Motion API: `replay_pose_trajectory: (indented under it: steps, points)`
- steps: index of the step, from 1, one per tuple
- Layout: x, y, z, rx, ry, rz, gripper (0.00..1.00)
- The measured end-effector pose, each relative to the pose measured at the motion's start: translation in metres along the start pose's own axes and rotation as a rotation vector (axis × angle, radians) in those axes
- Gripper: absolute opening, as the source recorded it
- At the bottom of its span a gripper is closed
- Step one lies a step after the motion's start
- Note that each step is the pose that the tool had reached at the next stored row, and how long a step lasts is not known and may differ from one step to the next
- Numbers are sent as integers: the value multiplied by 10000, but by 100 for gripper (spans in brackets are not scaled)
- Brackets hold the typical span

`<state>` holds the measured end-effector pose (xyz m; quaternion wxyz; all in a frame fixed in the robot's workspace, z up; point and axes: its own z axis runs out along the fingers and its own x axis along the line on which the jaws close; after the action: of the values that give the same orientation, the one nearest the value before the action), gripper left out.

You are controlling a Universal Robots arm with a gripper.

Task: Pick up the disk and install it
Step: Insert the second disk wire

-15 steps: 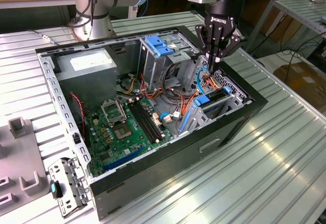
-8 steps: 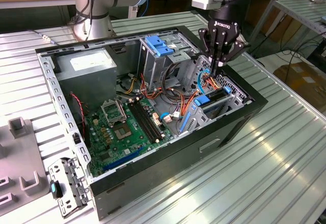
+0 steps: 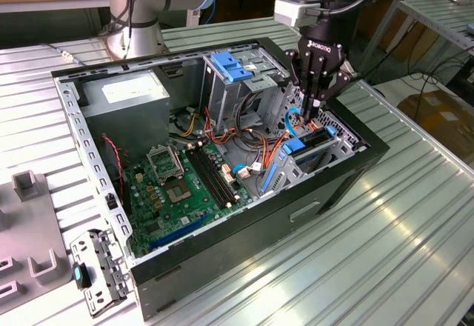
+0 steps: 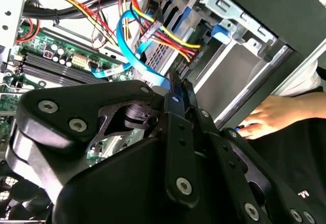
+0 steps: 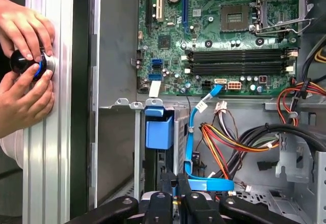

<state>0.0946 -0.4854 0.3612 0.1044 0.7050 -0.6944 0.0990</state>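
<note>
You get bright, even room light in all three views. In the exterior view the ribbed table (image 3: 385, 237) throws white glare, and the case (image 3: 244, 226) interior sits in soft shade. In the second wrist view the gripper (image 4: 175, 89) looms dark and slightly soft, while the cables (image 4: 153, 30) stay sharp.

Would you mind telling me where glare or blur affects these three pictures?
In the exterior view, the ribbed metal table shines with bright streaks at the view's right; in the second wrist view, the gripper looms dark and soft up close while a hand looks washed out; in the first wrist view, the motherboard is evenly lit and sharp.
</note>
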Motion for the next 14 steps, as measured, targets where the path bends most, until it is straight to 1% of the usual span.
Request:
replay_pose_trajectory:
  steps: [3,7,8,9,10,11,12,13,14]
  points:
    - [3,41,3,42,1,-5,16]
    - [2,46,3,51,2,-8,16]
    - [1,52,2,79,3,1,16]
    - [1,63,2,163,4,26,16]
    - [2,73,3,306,6,68,16]
    - [3,81,3,548,10,136,16]
    - [10,92,7,771,-7,198,16]
    - [20,102,13,826,-59,213,16]
    - [31,107,19,848,-116,220,16]
